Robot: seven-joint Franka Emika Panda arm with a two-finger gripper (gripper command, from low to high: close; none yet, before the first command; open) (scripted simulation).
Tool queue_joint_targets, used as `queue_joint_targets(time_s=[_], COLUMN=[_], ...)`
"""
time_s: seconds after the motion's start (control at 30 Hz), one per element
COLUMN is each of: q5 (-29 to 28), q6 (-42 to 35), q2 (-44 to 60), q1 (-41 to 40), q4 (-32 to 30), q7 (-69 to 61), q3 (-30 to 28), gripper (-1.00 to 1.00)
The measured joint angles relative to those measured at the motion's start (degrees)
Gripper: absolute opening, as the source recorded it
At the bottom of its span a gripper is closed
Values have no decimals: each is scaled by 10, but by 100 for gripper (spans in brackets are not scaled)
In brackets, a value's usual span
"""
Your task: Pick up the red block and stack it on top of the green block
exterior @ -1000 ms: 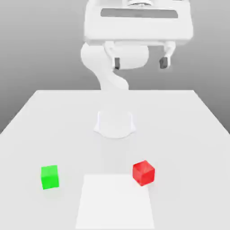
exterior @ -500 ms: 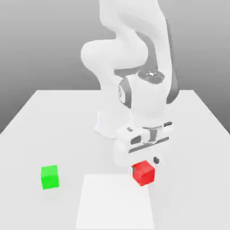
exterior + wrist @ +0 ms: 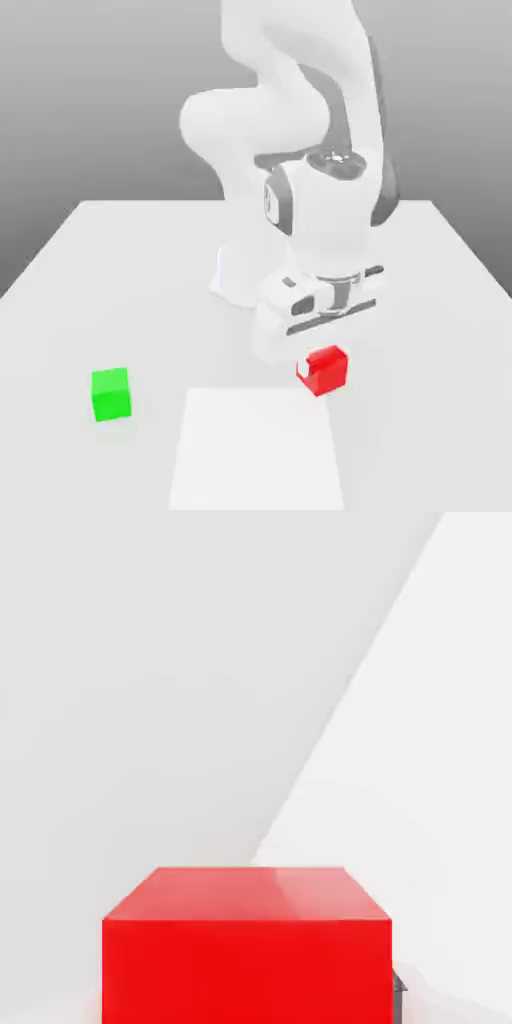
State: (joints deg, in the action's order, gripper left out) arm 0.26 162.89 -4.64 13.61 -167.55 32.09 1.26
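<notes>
The red block (image 3: 328, 371) sits between the fingers of my gripper (image 3: 323, 364), which has come down from above and is shut on it. The block hangs just above the white table (image 3: 420, 300), a little right of centre near the front. In the hand view the red block (image 3: 245, 944) is close up, with a dark fingertip (image 3: 398, 998) at its side. The green block (image 3: 111, 394) rests on the table at the exterior view's left, well apart from the gripper.
A brighter white rectangle (image 3: 255, 450) lies on the table at the front, just below the red block. The arm's base (image 3: 240, 275) stands behind the gripper at the table's centre.
The arm dropped from high above the table down onto the red block. Its fingers closed on the block, which now sits slightly higher than before.
</notes>
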Motion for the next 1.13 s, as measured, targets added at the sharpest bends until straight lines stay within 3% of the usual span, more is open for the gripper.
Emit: queue_joint_targets(time_s=[0.47,0.57,0.67,0.7,0.93,1.13], q5=[-41,-3,52,62,61,-27], q6=[-87,-47,6,17,16,-81], q2=[-18,36,97,109,108,1], q1=[-256,-273,-285,-291,-292,-310], q4=[72,85,88,89,89,84], q7=[282,280,244,238,238,301], q3=[-178,-196,-174,-166,-166,-170], gripper=[-100,-100,-100,100,100,100])
